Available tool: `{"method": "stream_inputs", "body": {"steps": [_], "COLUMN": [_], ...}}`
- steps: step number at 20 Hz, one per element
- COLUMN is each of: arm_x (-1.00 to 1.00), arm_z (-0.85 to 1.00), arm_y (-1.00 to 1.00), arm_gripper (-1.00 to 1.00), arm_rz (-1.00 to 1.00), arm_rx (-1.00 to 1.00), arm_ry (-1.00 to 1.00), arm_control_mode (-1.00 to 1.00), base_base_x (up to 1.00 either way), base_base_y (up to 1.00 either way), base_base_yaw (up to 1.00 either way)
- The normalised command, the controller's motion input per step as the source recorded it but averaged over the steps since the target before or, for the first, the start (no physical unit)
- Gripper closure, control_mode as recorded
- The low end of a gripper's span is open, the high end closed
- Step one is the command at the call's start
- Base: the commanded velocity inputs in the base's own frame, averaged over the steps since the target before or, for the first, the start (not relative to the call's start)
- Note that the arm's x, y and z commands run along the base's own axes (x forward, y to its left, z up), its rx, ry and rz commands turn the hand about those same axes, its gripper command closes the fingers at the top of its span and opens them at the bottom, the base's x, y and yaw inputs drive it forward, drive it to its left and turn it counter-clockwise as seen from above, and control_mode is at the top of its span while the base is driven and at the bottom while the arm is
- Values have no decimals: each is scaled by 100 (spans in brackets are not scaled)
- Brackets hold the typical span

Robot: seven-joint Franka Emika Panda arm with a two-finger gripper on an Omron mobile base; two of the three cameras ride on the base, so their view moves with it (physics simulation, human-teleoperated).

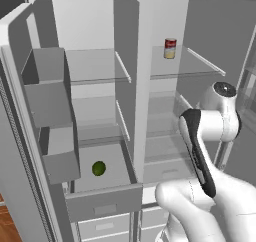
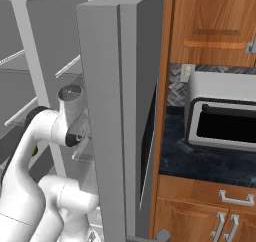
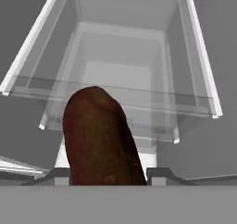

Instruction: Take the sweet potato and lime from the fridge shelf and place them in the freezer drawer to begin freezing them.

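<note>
Arm bent at elbow, reaching toward fridge (image 1: 145, 46) interior. Gripper (image 3: 104, 177) closed around sweet potato (image 3: 99, 135), which juts past the fingertips.

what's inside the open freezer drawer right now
Only the lime lies in the freezer drawer. The drawer's front panel covers the near strip of its floor.

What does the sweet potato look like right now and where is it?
The sweet potato is a long, dark reddish-brown lump with a rough, mottled skin and a rounded end. In the hand view it stands up between the gripper's two dark finger tips, which sit against its sides at the bottom, so it looks held. Behind it are the clear fridge shelves. It touches no shelf.
</note>
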Motion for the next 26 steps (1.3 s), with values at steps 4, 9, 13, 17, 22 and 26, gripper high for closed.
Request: {"method": "stream_inputs", "body": {"steps": [4,9,13,17,22,26], "arm_x": [-100,-100,-86,-63,-34,38], "arm_z": [78,7,24,28,18,-16], "arm_y": [3,41,90,100,100,97], "arm_gripper": [100,100,100,100,100,100], "arm_rz": [30,43,22,14,6,0], "arm_rx": [0,0,0,0,-9,-21], "arm_ry": [0,-12,-12,-1,5,8], "arm_control_mode": [-100,-100,-100,-100,-100,-100], "base_base_x": [0,0,0,0,0,0], "base_base_y": [0,0,0,0,0,0], "base_base_yaw": [0,0,0,0,0,0]}}
